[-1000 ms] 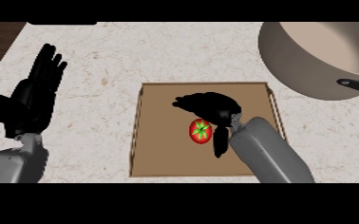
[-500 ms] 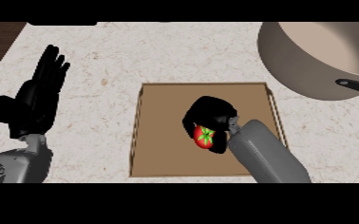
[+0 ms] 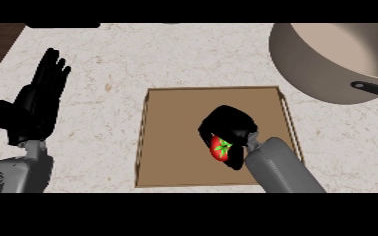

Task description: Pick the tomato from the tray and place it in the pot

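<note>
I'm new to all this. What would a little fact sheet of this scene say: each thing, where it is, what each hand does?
tray: brown, middle of the counter
right hand: curled round the tomato
tomato: over the tray, partly hidden by the right hand
left hand: open, fingers up, resting at the view's left
pot: upper right, by the tray's far corner
tomato lifted yet: cannot tell

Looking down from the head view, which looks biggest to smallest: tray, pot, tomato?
1. tray: largest as shown.
2. pot: less of it shows, but the view's edge cuts it off, so tray versus pot is unsure.
3. tomato: clearly smallest, partly covered by the right hand.
</note>
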`<act>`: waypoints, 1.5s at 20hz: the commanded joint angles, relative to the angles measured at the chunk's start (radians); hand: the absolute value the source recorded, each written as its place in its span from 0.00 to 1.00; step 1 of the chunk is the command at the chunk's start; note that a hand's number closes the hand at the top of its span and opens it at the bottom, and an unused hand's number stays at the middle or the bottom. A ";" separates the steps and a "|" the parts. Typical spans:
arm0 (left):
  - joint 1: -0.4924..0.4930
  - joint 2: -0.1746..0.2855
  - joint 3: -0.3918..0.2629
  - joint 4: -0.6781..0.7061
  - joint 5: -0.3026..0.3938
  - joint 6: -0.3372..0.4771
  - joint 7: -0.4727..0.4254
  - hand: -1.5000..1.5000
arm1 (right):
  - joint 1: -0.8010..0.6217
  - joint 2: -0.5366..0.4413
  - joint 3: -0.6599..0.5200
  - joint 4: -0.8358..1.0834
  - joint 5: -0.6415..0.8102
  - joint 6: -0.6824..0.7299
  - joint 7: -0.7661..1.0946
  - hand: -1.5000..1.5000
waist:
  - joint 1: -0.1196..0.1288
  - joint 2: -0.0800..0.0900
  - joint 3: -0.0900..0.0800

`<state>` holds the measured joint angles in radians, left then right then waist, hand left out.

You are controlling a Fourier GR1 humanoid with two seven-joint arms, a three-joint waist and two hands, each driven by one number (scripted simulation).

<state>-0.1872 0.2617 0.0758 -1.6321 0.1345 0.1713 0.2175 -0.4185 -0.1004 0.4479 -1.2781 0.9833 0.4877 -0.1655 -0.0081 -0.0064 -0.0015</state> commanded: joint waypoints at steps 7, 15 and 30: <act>0.026 -0.021 -0.004 0.003 -0.036 0.016 -0.033 0.50 | 0.326 -0.047 -0.100 -0.564 -0.057 0.066 0.252 1.00 | -0.021 -0.001 0.001; 0.035 -0.009 -0.002 -0.046 -0.033 0.013 0.002 0.50 | 0.268 0.081 -0.359 -0.799 -0.133 -0.148 0.354 1.00 | -0.014 -0.001 0.002; 0.024 -0.002 0.039 -0.026 0.000 -0.051 0.005 0.50 | 0.019 -0.094 -0.827 -0.610 -0.414 -0.159 0.385 1.00 | 0.011 0.006 0.002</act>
<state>-0.1929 0.2410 0.0821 -1.6526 0.1052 0.1609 0.2396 -0.3664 -0.1537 -0.2838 -1.9679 0.6550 0.3336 0.2387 0.0000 -0.0004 0.0000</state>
